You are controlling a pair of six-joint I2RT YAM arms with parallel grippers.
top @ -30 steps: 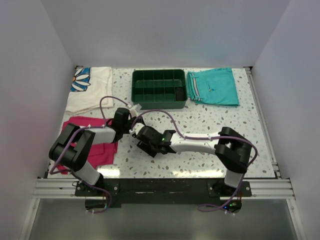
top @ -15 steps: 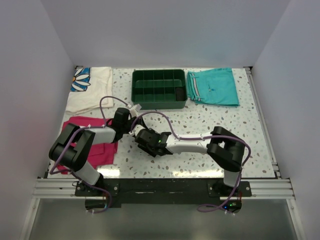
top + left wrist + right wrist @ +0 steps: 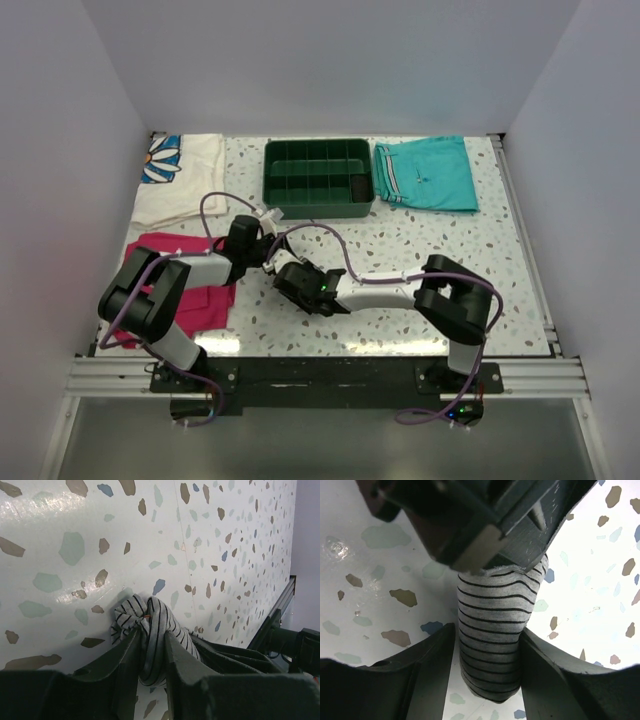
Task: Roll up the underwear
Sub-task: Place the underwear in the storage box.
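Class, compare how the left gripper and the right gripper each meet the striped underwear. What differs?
The left gripper pinches the underwear tightly in narrow jaws, the cloth bulging out beyond them. The right gripper only straddles the roll, its jaws wider, with a gap showing on one side. Both work the same bundle, low over the table.

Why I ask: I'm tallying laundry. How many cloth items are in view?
4: white floral cloth far left, magenta cloth near left, teal shorts far right, striped underwear mid-table, seen by the wrist cameras. More could hide under the arms.
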